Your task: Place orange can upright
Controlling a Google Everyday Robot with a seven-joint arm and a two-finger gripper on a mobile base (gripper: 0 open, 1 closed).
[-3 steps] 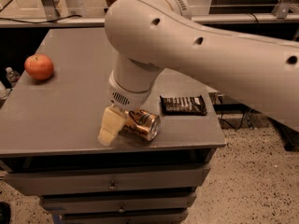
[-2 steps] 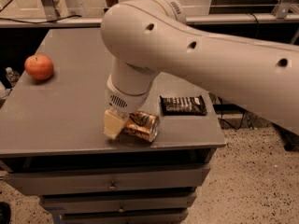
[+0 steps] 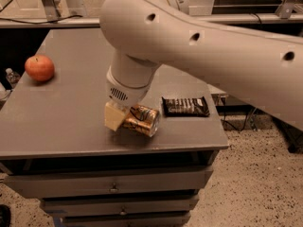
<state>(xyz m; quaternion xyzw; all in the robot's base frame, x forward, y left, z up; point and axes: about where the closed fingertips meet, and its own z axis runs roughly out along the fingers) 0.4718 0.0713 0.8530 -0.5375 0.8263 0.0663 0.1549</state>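
1. The camera view shows 1 white robot arm (image 3: 213, 46), thick and smooth. It reaches in from the right and bends down over 1 grey table (image 3: 71, 122). 3 dark round holes can be counted along the arm's shell.
2. The arm ends in 1 gripper (image 3: 115, 116), low over the front part of the table, left of its middle. A vented white wrist sits above it. The gripper's cream-coloured tip touches the left end of the can. The gripper is closing on the can, though the wrist hides the rest of it.
3. There is 1 golden-orange metallic drink can (image 3: 142, 120). It lies on its side on the table near the front edge, just right of the gripper's tip, with its right end nearest the camera. Dark markings show on its side, but no word can be read.
4. There is 1 dark rectangular wrapped bar (image 3: 185, 106), flat on the table just right of the can and apart from it. Pale lettering runs along the wrapper, too small to read.
5. There is 1 round orange-red apple (image 3: 39, 68), well apart from the can, near the table's left edge.
6. Below the tabletop are stacked grey drawer fronts (image 3: 156, 181), and 2 small knobs can be counted on them.
7. A speckled floor (image 3: 255, 174) lies to the right.
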